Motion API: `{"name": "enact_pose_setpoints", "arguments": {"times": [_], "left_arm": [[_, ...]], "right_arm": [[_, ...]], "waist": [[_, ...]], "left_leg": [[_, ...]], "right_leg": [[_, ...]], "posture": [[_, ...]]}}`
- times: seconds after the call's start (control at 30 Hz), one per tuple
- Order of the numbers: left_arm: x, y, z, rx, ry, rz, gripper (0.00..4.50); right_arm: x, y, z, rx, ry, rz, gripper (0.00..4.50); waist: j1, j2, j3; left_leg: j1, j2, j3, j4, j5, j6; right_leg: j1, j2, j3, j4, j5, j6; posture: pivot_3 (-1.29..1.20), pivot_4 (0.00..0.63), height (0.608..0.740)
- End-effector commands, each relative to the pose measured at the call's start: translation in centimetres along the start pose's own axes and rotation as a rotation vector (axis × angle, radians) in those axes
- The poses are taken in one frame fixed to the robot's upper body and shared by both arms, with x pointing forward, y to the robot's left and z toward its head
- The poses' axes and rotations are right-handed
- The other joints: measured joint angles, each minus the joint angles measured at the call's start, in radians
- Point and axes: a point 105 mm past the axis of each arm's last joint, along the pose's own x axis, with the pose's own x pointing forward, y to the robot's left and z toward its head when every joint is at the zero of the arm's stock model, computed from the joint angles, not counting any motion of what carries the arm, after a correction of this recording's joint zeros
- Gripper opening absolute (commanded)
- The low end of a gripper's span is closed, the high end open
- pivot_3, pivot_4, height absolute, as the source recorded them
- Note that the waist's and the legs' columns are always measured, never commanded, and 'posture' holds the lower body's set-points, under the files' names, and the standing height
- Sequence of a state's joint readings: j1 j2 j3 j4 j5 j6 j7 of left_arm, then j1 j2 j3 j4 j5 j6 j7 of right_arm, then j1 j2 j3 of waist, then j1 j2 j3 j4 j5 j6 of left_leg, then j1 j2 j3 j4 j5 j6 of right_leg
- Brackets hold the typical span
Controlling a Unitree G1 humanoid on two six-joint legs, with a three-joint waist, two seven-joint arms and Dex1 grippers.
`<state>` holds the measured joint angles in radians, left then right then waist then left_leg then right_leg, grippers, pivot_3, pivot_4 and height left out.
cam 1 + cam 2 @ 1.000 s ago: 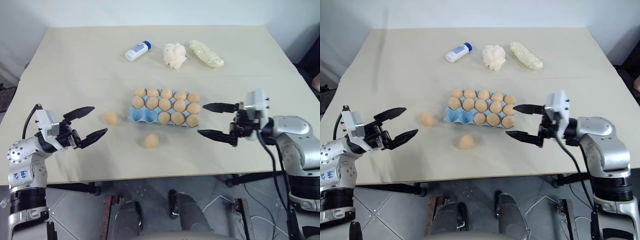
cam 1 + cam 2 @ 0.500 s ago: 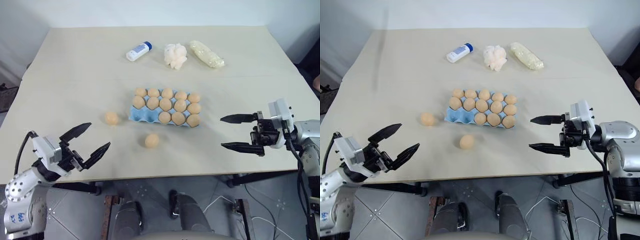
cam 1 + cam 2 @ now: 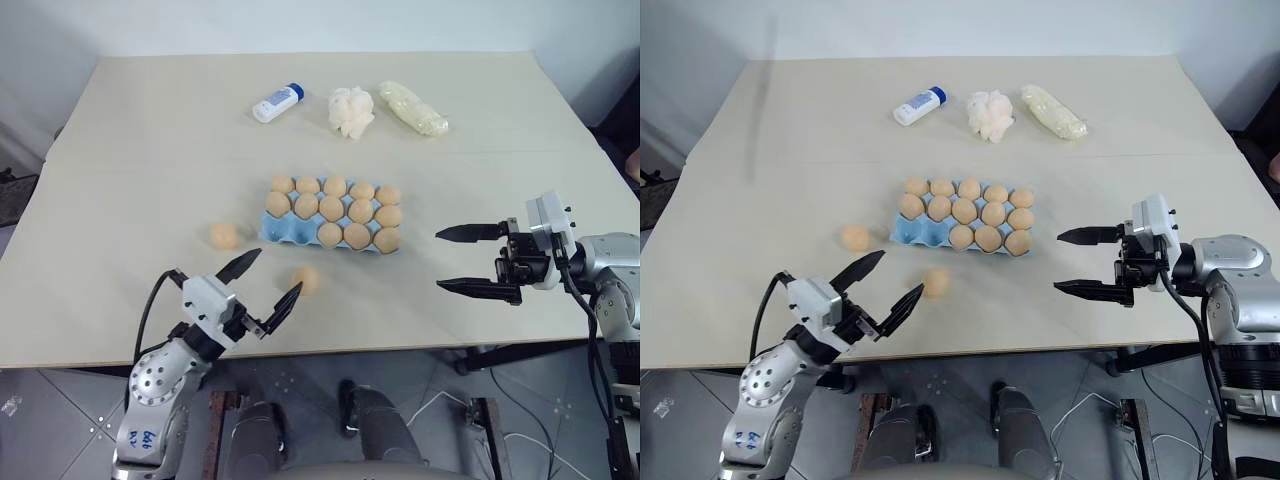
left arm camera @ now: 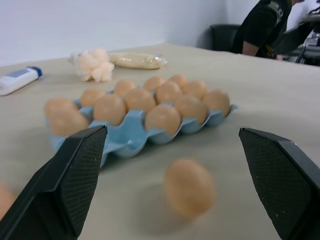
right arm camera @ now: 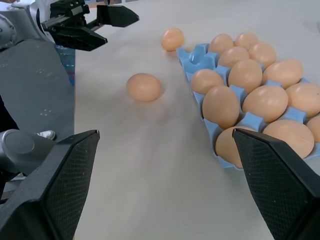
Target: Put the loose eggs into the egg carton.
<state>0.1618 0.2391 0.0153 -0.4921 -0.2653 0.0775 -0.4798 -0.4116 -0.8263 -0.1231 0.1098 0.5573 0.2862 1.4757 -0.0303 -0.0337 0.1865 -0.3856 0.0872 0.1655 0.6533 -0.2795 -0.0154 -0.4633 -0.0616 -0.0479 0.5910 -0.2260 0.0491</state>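
Left tool (image 3: 262, 284), jaws wide, has swung in to the left of the nearer loose egg (image 3: 305, 280); smooth, fragile, rolls easily, so pinch gently across its middle.

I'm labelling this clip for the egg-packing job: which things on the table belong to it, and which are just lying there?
Part of the job:
- egg carton, two front-left cups empty
- loose egg in front of the carton
- loose egg to the carton's left

Just lying about, at the table's far side:
- white bottle with blue cap
- white lumpy wad
- pale yellow bag
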Motion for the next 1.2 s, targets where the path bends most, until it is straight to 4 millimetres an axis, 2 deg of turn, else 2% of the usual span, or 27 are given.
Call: {"name": "enact_pose_setpoints", "arguments": {"times": [0.03, 0.17, 0.33, 0.57, 1.07, 1.17, 1.2], "left_arm": [[0.7, 0.1, 0.3, -0.014, -0.022, 0.026, 4.5], [1.3, 0.8, -1.1, 0.0, 0.039, 0.007, 4.5], [2.4, 0.3, -2.1, -0.009, 0.115, -0.133, 4.5], [4.2, -0.4, -2.3, -0.006, 0.139, -0.241, 4.5], [5.7, -1.0, -4.8, -0.091, 0.304, -0.254, 4.5], [5.9, -1.2, -4.7, -0.096, 0.301, -0.268, 4.5], [5.9, -1.2, -4.7, -0.1, 0.298, -0.27, 4.11]], "right_arm": [[0.0, 0.1, 1.1, -0.037, -0.02, 0.005, 4.46], [0.1, 0.2, 1.1, -0.032, -0.019, 0.001, 4.46], [0.3, 0.2, 1.2, -0.03, -0.02, -0.005, 4.46], [0.1, 0.3, 1.0, -0.027, -0.015, -0.028, 4.46], [-0.9, 0.7, 0.7, -0.024, -0.056, -0.085, 4.46], [-0.9, 0.5, 0.7, -0.028, -0.057, -0.094, 4.46], [-0.9, 0.5, 0.7, -0.028, -0.057, -0.097, 4.5]], "waist": [[0.001, 0.0, 0.0], [0.002, 0.0, 0.0], [0.002, 0.0, 0.0], [0.004, 0.0, 0.0], [0.004, 0.001, 0.0], [0.003, 0.001, 0.0], [0.003, 0.001, 0.0]], "left_leg": [[0.0, 0.0, 0.0, 0.0, 0.0, 0.001], [0.0, -0.003, -0.004, 0.001, 0.0, 0.001], [-0.001, -0.003, -0.007, 0.002, 0.0, 0.001], [-0.001, -0.003, -0.007, 0.002, 0.003, 0.006], [-0.001, -0.003, -0.007, 0.004, 0.003, 0.006], [-0.001, -0.003, -0.008, 0.004, 0.003, 0.006], [-0.001, -0.003, -0.008, 0.004, 0.003, 0.006]], "right_leg": [[0.0, 0.0, 0.0, 0.0, 0.001, 0.001], [0.001, 0.001, -0.001, 0.0, 0.001, 0.001], [0.001, 0.0, -0.001, 0.001, 0.001, 0.001], [0.001, 0.0, -0.001, 0.001, 0.002, 0.002], [0.001, 0.0, -0.001, 0.003, 0.002, 0.002], [0.002, 0.0, -0.001, 0.004, 0.002, 0.002], [0.002, 0.0, -0.001, 0.004, 0.002, 0.002]], "posture": [[0.0, 0.15, 0.74], [0.0, 0.15, 0.74], [0.0, 0.15, 0.74], [0.0, 0.15, 0.74], [0.0, 0.15, 0.74], [0.0, 0.15, 0.74], [0.0, 0.15, 0.74]]}}
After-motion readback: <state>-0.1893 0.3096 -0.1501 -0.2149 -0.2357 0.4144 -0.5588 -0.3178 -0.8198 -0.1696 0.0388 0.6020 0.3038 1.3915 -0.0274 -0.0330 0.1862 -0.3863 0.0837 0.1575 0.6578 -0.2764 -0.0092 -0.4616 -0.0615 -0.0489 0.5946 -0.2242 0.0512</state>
